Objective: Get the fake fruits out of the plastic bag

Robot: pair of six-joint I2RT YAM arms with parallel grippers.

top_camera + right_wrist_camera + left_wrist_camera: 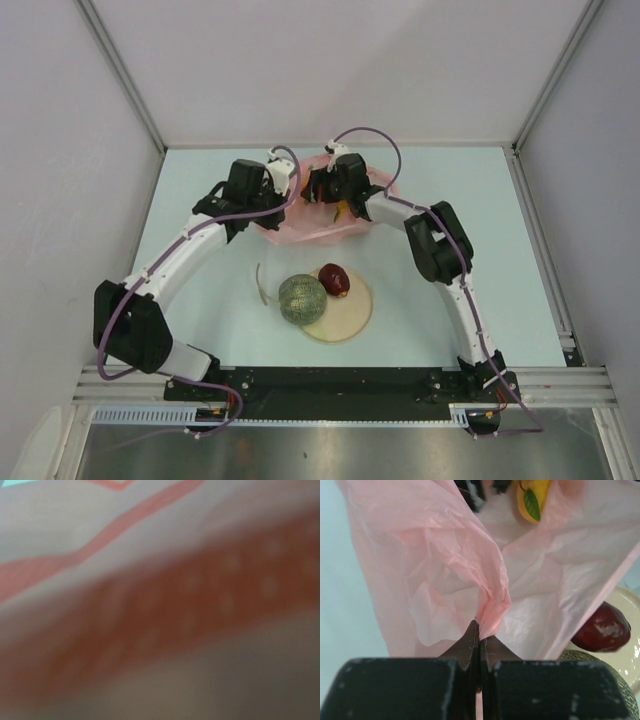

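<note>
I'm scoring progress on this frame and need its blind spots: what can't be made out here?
Right gripper: in the top view its fingers are hidden inside the plastic bag; the right wrist view is only pink-orange blur, so open or shut can't be seen.
Fruits left in the bag: its film hides the count; the left wrist view shows one yellow fruit, cut by the top edge.

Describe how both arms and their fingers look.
Both the left arm and right arm have white tubular links joined by chunky black joint housings. A thin purple cable runs along each. The left gripper has a black boxy body and black wedge-shaped fingers.
</note>
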